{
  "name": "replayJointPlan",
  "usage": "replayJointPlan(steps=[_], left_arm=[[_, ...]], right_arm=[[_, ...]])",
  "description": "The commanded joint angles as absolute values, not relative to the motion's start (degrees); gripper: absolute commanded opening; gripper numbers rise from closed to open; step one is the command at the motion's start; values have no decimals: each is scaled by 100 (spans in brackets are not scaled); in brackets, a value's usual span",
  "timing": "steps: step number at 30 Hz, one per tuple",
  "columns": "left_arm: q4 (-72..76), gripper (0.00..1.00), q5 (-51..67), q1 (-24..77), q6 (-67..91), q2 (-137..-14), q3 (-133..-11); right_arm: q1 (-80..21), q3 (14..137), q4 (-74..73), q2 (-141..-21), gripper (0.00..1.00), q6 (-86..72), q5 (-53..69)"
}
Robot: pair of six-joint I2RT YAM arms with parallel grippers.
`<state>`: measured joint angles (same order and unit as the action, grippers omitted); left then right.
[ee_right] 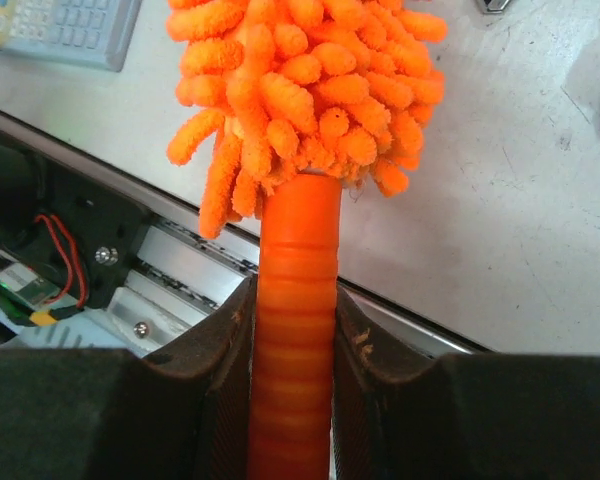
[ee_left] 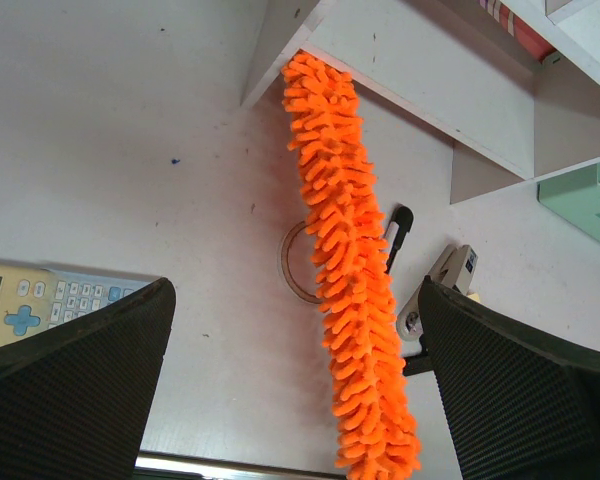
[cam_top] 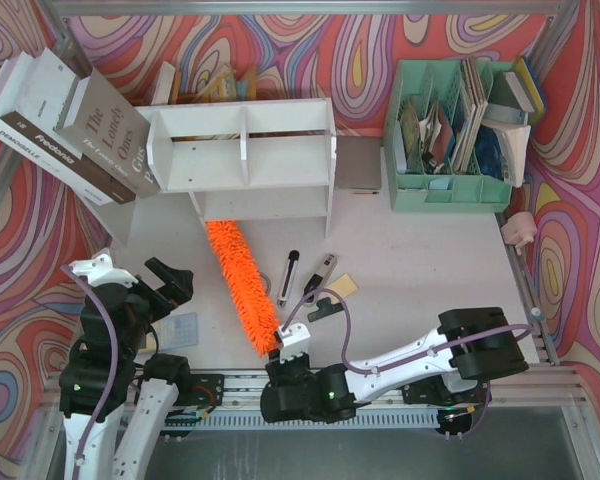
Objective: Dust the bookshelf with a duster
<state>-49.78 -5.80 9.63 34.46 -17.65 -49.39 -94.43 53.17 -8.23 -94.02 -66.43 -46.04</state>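
- While the right hand point(cam_top: 283, 350) clamps the duster point(cam_top: 242, 285) at the near edge of the worktop point(cam_top: 430, 260), its length points at the lower tier of the bookshelf point(cam_top: 270, 205).
- Left hand point(cam_top: 167, 284) wide, empty.

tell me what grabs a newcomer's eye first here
The bright orange duster stands out first, lying diagonally on the white table, its far tip reaching the foot of the white bookshelf. The right gripper is shut on its handle at the table's near edge. Loud swirly multicoloured walls surround everything.
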Motion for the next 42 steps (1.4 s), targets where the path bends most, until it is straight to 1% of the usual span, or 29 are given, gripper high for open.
replayJointPlan(steps=[1,3,6,8,11,15,18,23,28,30,36,42], left_arm=[[-4896,98,-554,932,3375,-1748,-4852],[-4898,98,-551,932,3375,-1749,-4852],[-4887,98,-551,932,3375,-1749,-4850],[-4887,98,-542,932,3375,-1749,-4852],[-4884,98,-540,932,3373,-1755,-4852],[-4891,98,-538,927,3375,-1759,-4852],[-4889,98,-537,932,3369,-1767,-4852],[-4896,98,-543,932,3373,-1775,-4854],[-4896,98,-545,932,3374,-1767,-4852],[-4896,98,-543,932,3375,-1767,-4856],[-4895,98,-545,932,3372,-1756,-4853],[-4896,98,-552,932,3375,-1767,-4856]], right_arm=[[-9435,5462,-79,-9449,0,-5872,-4999],[-9438,5492,-770,-9390,0,-6580,-5302],[-9432,5545,-2202,-9285,0,-8243,-5730],[-9439,5546,-3230,-9230,0,-9454,-5874],[-9433,5463,-4274,-9139,0,-10810,-5949],[-9444,5399,-5196,-9056,0,-11894,-5946],[-9448,5374,-5576,-9038,0,-12443,-5888],[-9437,5085,-5248,-8823,0,-12338,-5716],[-9346,4674,-3838,-8508,0,-11073,-5202],[-9296,4583,-3514,-8456,0,-10807,-5013],[-9142,4696,-3636,-8517,0,-10840,-4538],[-9169,5106,-4126,-8444,0,-10690,-5162]])
